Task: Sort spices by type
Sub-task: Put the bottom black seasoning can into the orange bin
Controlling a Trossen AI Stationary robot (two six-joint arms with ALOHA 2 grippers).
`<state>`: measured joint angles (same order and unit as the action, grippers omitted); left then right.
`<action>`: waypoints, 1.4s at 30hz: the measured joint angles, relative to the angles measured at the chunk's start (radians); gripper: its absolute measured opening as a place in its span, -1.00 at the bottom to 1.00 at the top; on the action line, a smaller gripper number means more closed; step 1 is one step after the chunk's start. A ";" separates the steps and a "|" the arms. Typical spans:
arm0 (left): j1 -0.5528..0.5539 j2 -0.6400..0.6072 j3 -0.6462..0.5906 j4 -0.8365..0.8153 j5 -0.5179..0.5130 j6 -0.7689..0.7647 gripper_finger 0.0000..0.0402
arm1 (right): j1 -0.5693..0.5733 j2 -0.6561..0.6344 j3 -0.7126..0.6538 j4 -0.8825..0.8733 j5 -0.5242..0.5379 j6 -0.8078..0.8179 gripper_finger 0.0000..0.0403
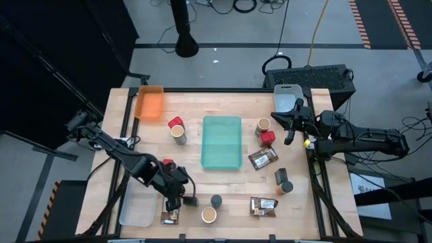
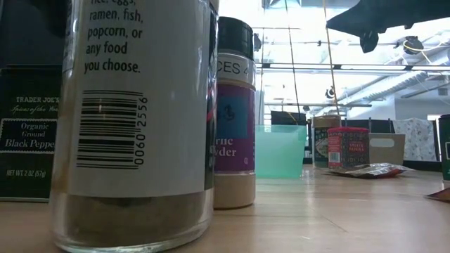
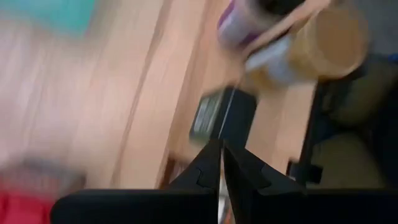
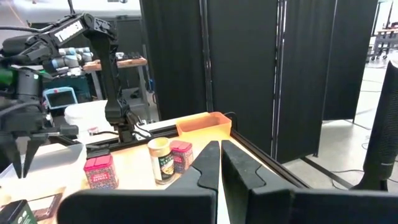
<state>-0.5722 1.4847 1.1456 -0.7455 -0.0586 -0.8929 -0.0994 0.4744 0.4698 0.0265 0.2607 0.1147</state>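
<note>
Setting: robotics lab or research workspace, indoors. My bench is a wooden table (image 1: 229, 192) on a metal frame, standing on grey floor with loose cables (image 1: 236, 7) and striped hazard tape (image 1: 361, 23). Black curtain panels (image 4: 249, 68) screen one side. Beyond them, another robot arm (image 4: 93, 37) stands at a neighbouring table. A black equipment case (image 1: 320, 77) sits just behind the table. The low view looks into an open hall with white ceiling beams (image 2: 337, 67) and bright overhead light. Sorting bins on the bench: teal tray (image 1: 222, 142), orange bin (image 1: 150, 102)
</note>
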 joint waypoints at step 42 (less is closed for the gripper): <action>-0.051 0.150 0.144 -0.027 -0.183 0.146 0.26 | 0.000 0.000 0.000 -0.030 -0.001 0.083 -1.00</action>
<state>-0.6233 1.6342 1.2896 -0.7722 -0.2418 -0.7472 -0.0994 0.4744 0.4698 -0.0036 0.2600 0.1978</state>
